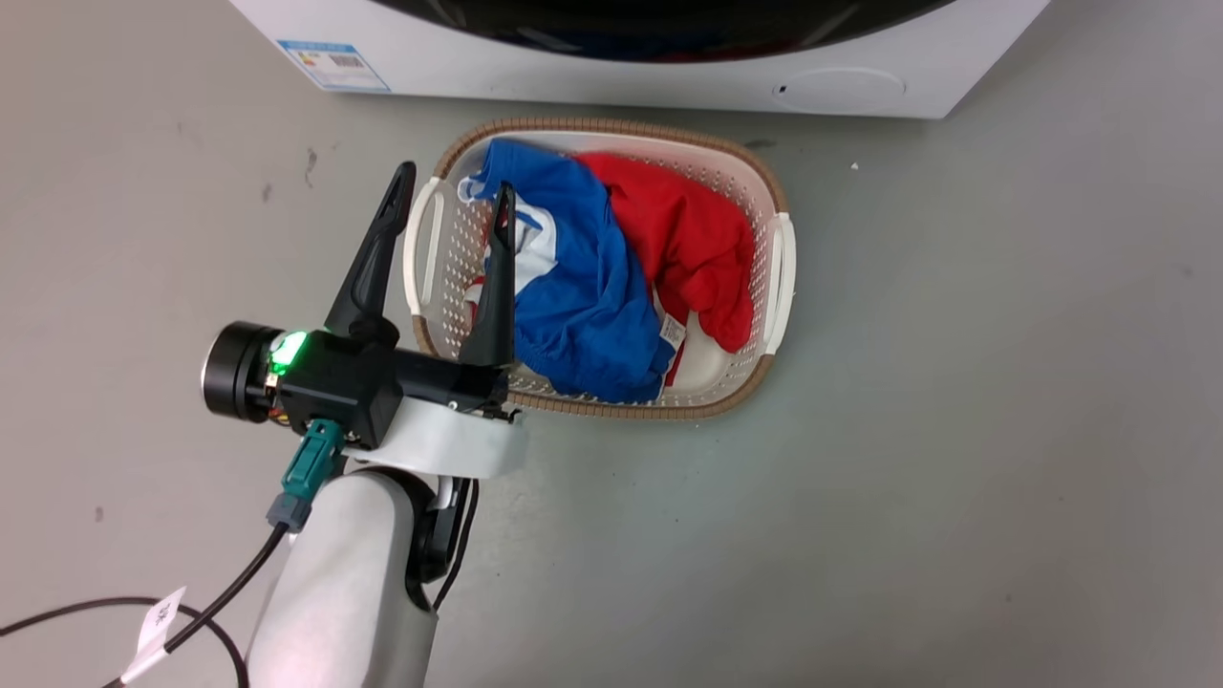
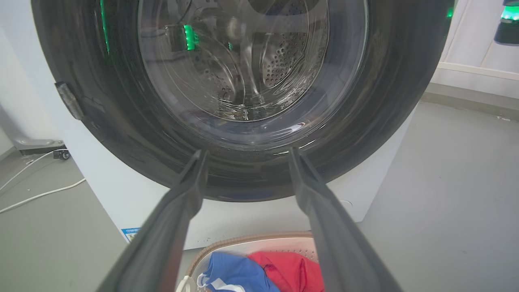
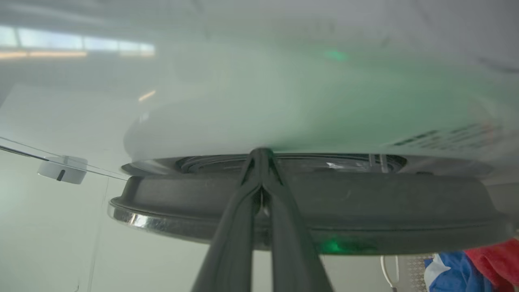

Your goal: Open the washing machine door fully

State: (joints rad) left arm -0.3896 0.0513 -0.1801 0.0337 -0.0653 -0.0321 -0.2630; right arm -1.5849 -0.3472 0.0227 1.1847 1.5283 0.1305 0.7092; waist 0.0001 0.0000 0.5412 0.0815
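Observation:
The washing machine door (image 2: pixel 251 162), a wide black ring around clear glass, faces my left wrist view; the steel drum shows through it. In the head view just its lower edge (image 1: pixel 659 38) shows on the white washing machine (image 1: pixel 611 81). My left gripper (image 1: pixel 456 182) is open and holds nothing, hanging over the basket's left side, well short of the door (image 2: pixel 247 153). In the right wrist view the door's rim (image 3: pixel 365 202) runs edge-on. My right gripper (image 3: pixel 261 153) is shut, lying across that rim with its tips at the narrow slot between the ring and the white front.
A white woven-rimmed laundry basket (image 1: pixel 779 277) with blue and red clothes (image 1: pixel 583 287) sits on the grey floor right before the machine. White cables (image 2: pixel 36 194) trail on the floor left of the machine. A black cable (image 1: pixel 205 612) hangs from my left arm.

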